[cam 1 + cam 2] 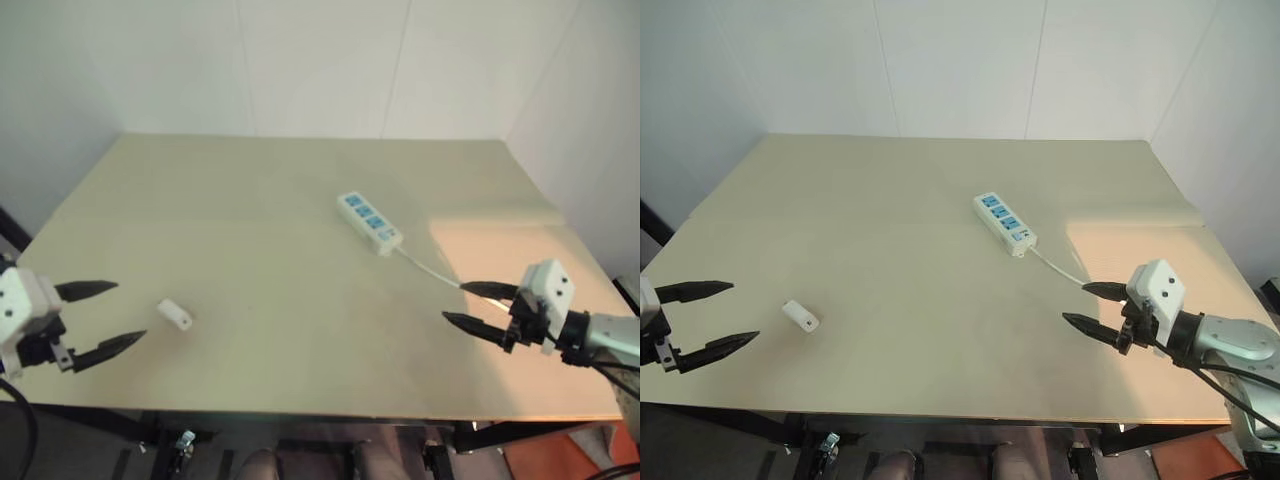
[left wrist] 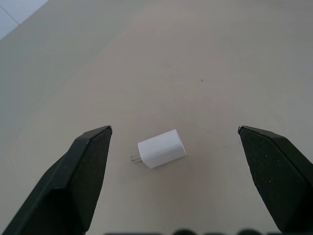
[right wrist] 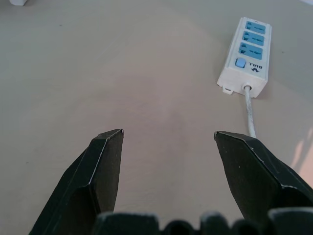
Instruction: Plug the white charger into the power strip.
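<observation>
Pale beige surface [image 1: 300, 260] against plain white walls [image 1: 320, 60], lit warmer at the right edge.

White charger [image 1: 174, 314] lying on its side near the front left of the surface, metal prongs visible at one end in the left wrist view [image 2: 161, 148], touching nothing else.

Power strip [image 1: 369, 222] flat on the surface, right of centre and farther back, set at a slant, blue socket faces up, a blue switch at its nearer end. Thin white cord [image 1: 430, 268] running from that nearer end toward the right hand.

Charger and power strip well apart, charger not plugged in.

Left hand [image 1: 107, 315] hovering at the front left edge, just left of the charger, black fingers [image 2: 85, 166] spread wide apart, holding nothing; charger framed between the fingers in the wrist view, not touched by either.

Right hand [image 1: 478, 304] hovering at the front right, near the end of the cord, fingers [image 3: 100, 171] apart, empty, pointing across the surface toward the left.
</observation>
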`<state>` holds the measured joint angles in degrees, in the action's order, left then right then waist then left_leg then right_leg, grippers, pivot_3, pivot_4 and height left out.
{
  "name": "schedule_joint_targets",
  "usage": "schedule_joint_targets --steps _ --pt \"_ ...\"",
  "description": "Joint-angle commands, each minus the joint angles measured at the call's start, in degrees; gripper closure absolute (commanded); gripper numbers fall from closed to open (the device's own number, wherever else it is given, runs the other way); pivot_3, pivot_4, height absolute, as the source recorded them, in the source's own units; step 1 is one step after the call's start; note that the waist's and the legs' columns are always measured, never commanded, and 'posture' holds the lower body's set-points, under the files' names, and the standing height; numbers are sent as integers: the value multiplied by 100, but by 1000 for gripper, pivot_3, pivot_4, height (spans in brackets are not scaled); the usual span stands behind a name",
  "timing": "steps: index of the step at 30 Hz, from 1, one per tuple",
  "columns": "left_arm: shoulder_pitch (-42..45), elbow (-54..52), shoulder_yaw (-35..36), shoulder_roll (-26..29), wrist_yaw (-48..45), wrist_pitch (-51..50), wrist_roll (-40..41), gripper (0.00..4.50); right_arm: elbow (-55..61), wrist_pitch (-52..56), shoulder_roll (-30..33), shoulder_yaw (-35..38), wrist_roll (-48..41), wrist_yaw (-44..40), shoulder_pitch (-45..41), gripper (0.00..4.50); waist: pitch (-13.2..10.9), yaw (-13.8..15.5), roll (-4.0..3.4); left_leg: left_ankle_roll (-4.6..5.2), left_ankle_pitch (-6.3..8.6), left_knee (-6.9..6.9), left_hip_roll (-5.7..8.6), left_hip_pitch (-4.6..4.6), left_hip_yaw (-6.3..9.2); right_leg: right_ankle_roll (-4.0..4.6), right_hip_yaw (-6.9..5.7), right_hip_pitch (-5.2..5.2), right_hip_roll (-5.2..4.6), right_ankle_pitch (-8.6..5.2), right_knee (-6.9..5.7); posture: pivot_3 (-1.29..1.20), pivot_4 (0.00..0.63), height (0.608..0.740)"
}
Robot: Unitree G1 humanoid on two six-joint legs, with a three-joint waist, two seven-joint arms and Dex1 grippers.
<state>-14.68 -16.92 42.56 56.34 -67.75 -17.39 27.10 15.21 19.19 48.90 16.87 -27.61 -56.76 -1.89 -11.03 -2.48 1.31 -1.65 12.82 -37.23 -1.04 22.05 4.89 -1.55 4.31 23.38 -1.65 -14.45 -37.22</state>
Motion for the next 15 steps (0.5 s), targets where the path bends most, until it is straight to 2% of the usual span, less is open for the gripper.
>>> schedule_joint_targets --steps 1,9,15 --pt "85 -96 27 0 47 61 70 0 186 -116 61 285 -31 60 -21 948 0 -3 0 0 0 0 0 0 0 0 0 0 0 0 0 0 150 740" --pt "222 -96 -162 -23 44 57 117 0 198 -108 -95 168 -10 311 -166 948 0 -1 0 0 0 0 0 -1 -2 -1 2 0 0 1 0 0 150 740" --pt "519 -3 -464 1 45 75 135 0 -863 -162 -714 -769 726 979 -1438 948 2 -62 3 0 -1 0 -5 -10 -12 -3 15 -1 9 16 0 0 150 740"
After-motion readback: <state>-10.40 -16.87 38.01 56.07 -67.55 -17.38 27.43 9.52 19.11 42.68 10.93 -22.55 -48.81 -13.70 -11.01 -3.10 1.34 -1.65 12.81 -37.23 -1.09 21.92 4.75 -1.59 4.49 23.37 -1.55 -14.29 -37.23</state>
